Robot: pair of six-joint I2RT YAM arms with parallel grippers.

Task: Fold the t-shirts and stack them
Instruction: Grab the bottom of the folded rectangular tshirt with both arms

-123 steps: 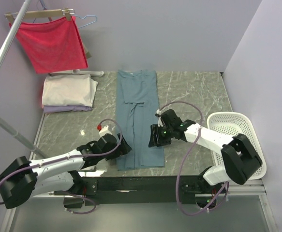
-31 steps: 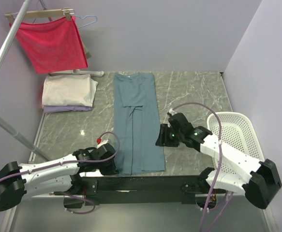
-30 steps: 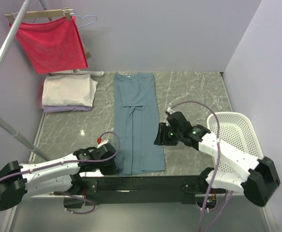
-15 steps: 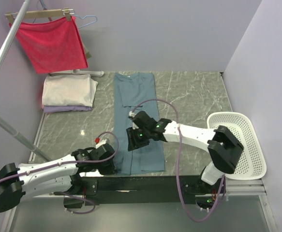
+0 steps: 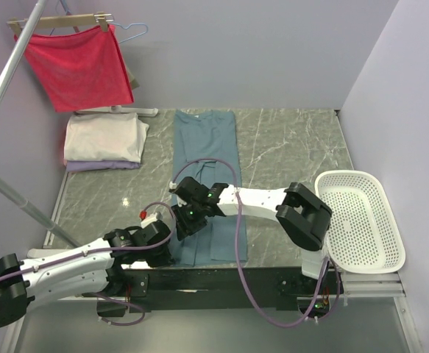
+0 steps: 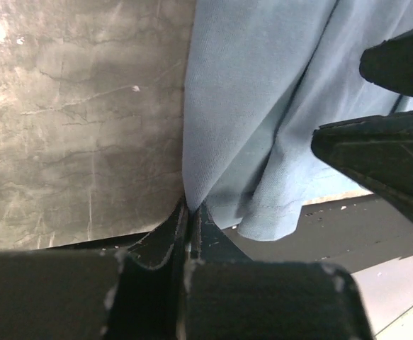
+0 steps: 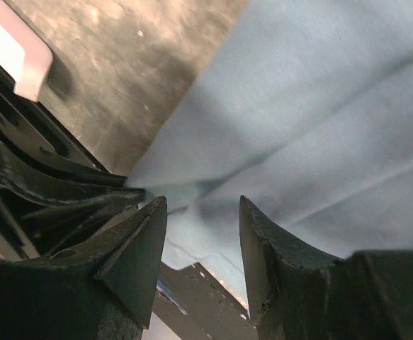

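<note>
The left gripper (image 6: 190, 210) clamps the teal t-shirt (image 6: 263, 106) at its 7 o'clock hem while the right gripper (image 7: 202, 207), jaws apart, crowds in, risking collision or bunched cloth.

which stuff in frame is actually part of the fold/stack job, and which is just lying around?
Job in hand:
teal-blue t-shirt, spread out lengthwise
cream t-shirt, folded, on top of the lavender t-shirt
left gripper, shut on the teal-blue t-shirt's left edge near the hem
right gripper, open just above the same shirt

Lying about:
red cloth, hanging at back left
white basket, far right
</note>
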